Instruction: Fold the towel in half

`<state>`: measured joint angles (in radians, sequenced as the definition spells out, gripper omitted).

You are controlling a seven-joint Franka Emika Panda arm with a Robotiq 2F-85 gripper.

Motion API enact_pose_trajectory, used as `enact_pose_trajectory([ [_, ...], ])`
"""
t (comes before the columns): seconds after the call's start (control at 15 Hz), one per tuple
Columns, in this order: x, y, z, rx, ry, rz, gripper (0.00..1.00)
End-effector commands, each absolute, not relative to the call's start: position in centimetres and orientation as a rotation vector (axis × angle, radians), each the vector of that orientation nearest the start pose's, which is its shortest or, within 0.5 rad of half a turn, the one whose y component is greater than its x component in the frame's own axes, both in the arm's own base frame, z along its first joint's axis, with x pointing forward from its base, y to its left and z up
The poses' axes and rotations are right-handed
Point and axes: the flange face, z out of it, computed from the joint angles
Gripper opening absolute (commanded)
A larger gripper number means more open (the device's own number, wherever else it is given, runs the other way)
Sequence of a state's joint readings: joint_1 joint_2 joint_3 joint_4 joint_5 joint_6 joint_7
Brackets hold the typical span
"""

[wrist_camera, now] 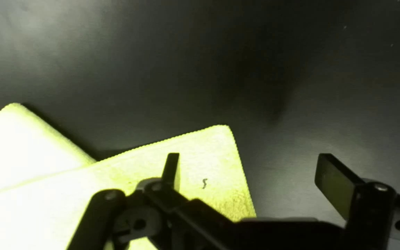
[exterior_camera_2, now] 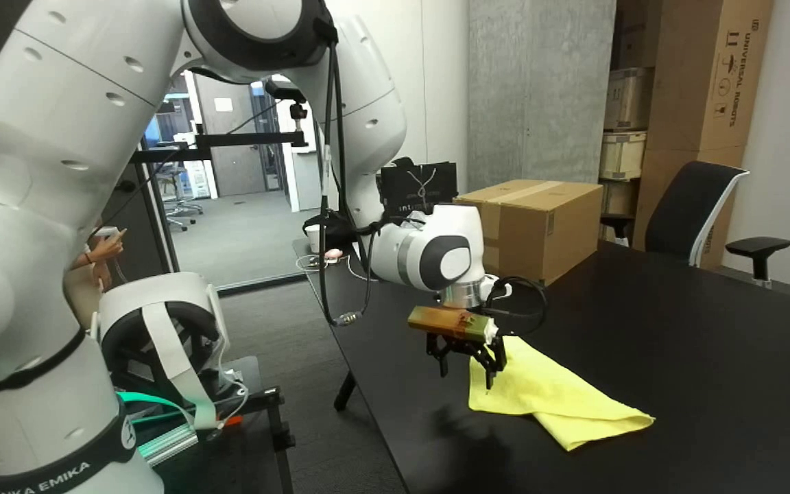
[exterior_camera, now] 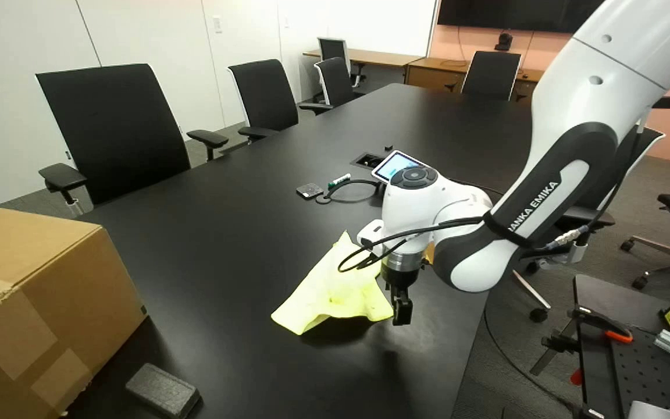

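The yellow towel [exterior_camera: 335, 285] lies on the dark table [exterior_camera: 224, 262], unevenly overlapped. In the wrist view, a corner of the towel [wrist_camera: 217, 156] reaches between the fingers, and a further corner sticks out from beneath this layer at the left. My gripper [wrist_camera: 249, 158] is open, holding nothing. Its left finger is over the cloth, while the right finger [wrist_camera: 337, 187] has bare table below it. An exterior view has the gripper [exterior_camera_2: 466, 377] raised above the tabletop at the towel's near side, with its shadow on the table. Part of the towel is hidden behind the wrist in an exterior view.
A cardboard box [exterior_camera: 50, 308] stands on the table, with a dark block [exterior_camera: 163, 390] in front of it. Farther along are a small tablet [exterior_camera: 394, 164], a green marker [exterior_camera: 339, 181] and a flat dark square [exterior_camera: 310, 190]. Chairs line the table.
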<state>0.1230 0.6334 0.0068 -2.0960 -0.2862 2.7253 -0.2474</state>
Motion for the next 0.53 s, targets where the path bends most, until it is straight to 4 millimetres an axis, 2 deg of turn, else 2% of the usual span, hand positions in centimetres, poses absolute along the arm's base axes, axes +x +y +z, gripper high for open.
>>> enact_pose_trajectory([
  [0.0,58.4,9.5,10.5,-3.166,-0.939,-0.082,1.0],
  [0.47,60.2,9.7,8.7,-3.266,-0.786,-0.097,1.0],
])
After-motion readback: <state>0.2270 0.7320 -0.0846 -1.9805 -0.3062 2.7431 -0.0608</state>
